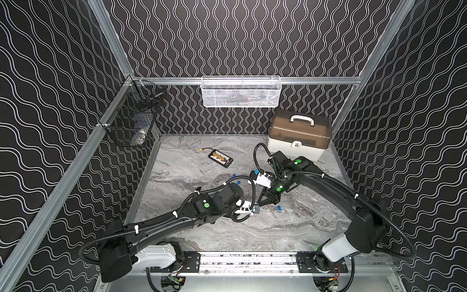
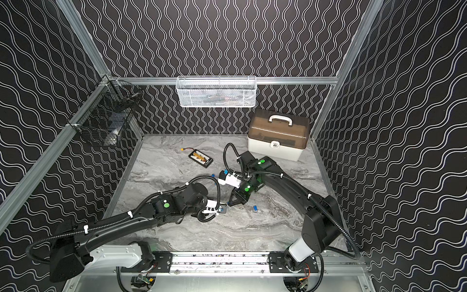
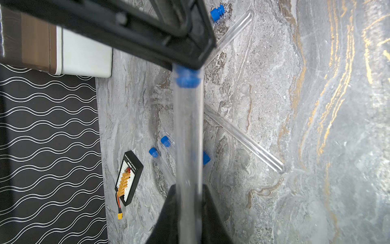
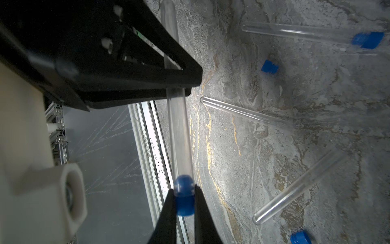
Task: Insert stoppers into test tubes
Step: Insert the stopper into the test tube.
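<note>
My left gripper [image 3: 188,188] is shut on a clear test tube [image 3: 187,131], held above the marble. My right gripper [image 4: 184,191] is shut on a blue stopper [image 4: 184,198] that sits in that tube's mouth. In both top views the two arms meet over the middle of the table, with the right gripper [image 1: 261,202] pointing at the left wrist. Two bare test tubes [image 4: 242,112] [image 4: 299,186] lie flat on the table. Another tube [image 4: 295,33] lies with a stopper [image 4: 367,40] at its end. Loose stoppers [image 3: 217,12] [image 3: 165,141] [image 3: 153,152] lie around.
A black-and-yellow battery board [image 1: 220,158] with a yellow connector [image 1: 201,150] lies behind the arms. A white toolbox with a brown lid [image 1: 299,137] stands at the back right. A white mesh basket [image 1: 241,92] and a black wire basket [image 1: 134,118] hang on the walls.
</note>
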